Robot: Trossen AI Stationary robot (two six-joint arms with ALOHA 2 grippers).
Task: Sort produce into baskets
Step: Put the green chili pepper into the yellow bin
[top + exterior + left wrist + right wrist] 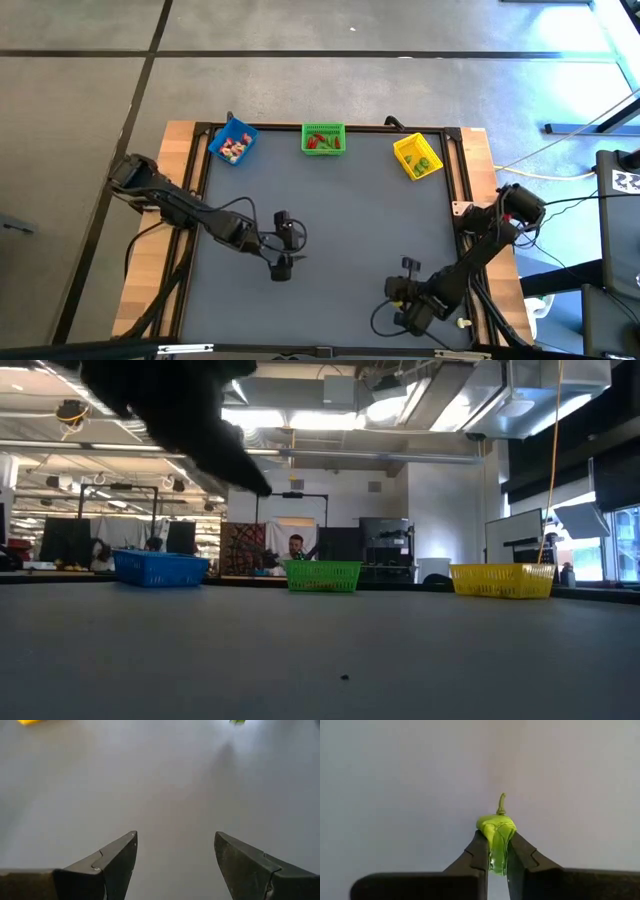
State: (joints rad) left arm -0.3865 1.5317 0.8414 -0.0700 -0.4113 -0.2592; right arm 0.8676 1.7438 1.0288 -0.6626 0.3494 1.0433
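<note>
Two arms work over the grey mat [330, 230]. Well away from the yellow basket [417, 157], the right gripper [496, 851] pinches a light-green stemmed produce piece [497, 827]. Farther from that basket, the left gripper [175, 857] gapes wide, holding nothing.

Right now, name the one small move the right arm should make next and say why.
Probably lift straight up. The right gripper is shut on a green pepper piece low over the mat, near the table's front edge, so it should clear the surface before travelling. The green basket, which already holds peppers, looks the likely goal. The left gripper hangs open at mid-table, empty.
</note>
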